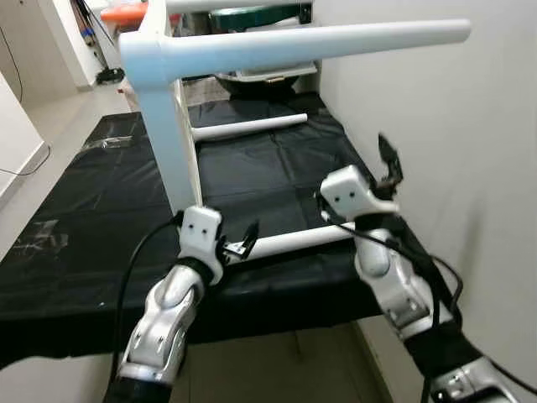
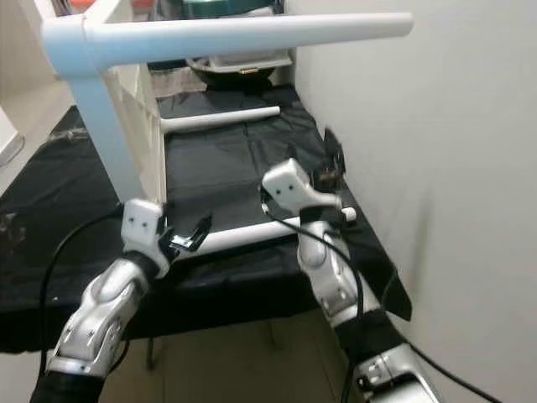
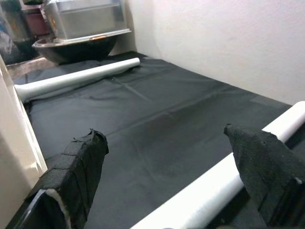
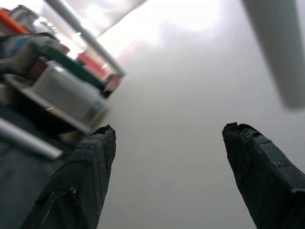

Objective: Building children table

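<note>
A white children's table lies on its side on a black sheet (image 1: 101, 218), its top panel (image 1: 172, 143) standing upright. One leg (image 1: 319, 38) juts out high toward the wall. A second leg (image 1: 247, 128) lies low at the back, and a third leg (image 1: 298, 241) lies low near me. My left gripper (image 1: 243, 241) is open at the base of the near leg; in the left wrist view that leg (image 3: 214, 186) runs below and between the spread fingers (image 3: 76, 167). My right gripper (image 1: 390, 168) is open, raised above the near leg's free end, and points up along the wall.
A white wall (image 1: 470, 168) stands close on the right. Plastic bins (image 1: 260, 71) and a dark basin sit at the back of the sheet. The platform's front edge (image 1: 277, 311) is just below my arms. Bare floor (image 1: 50, 117) lies to the left.
</note>
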You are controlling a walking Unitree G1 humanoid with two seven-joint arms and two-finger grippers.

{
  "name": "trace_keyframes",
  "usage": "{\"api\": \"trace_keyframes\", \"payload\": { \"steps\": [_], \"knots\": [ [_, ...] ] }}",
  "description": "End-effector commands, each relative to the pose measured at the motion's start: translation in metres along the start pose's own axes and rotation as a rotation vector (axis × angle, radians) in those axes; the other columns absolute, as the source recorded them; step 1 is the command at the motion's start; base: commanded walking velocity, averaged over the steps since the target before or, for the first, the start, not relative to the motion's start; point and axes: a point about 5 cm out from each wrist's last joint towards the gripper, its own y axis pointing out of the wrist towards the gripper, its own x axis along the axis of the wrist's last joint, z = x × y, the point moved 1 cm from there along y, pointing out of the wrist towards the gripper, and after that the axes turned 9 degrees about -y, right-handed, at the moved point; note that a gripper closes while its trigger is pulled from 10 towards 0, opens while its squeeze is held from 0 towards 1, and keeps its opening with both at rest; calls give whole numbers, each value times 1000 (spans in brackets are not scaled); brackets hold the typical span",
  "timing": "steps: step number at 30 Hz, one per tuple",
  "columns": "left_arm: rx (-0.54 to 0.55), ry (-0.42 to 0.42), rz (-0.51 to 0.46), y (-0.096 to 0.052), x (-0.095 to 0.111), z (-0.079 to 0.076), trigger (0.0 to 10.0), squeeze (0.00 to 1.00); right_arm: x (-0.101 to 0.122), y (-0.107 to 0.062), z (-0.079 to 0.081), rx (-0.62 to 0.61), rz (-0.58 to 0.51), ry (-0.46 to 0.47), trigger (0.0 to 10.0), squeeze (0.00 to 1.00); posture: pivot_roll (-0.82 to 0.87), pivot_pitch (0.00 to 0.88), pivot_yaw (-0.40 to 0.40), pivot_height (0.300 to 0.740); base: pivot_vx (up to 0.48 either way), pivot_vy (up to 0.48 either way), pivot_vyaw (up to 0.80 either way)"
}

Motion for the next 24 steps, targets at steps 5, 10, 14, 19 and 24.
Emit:
{"api": "trace_keyframes", "payload": {
  "steps": [5,10,14,19,24],
  "knots": [
    [48,-6,10,13,-1,4,10000,0,21,36,-14,-189,-146,-207,10000,0,-32,176,49,740,0,0,0],
    [60,8,12,15,-2,3,10000,0,24,43,-17,-238,-160,-235,10000,0,-30,188,47,740,0,0,0],
    [75,26,15,18,-4,4,10000,0,24,47,-19,-278,-163,-251,10000,0,-27,194,44,740,0,0,0],
    [108,60,16,23,-6,5,10000,0,26,54,-23,-350,-171,-307,10000,0,-19,204,48,740,0,0,0],
    [123,72,10,28,-7,5,10000,0,31,63,-30,-437,-200,-365,10000,0,-21,208,48,740,0,0,0]
  ]
}}
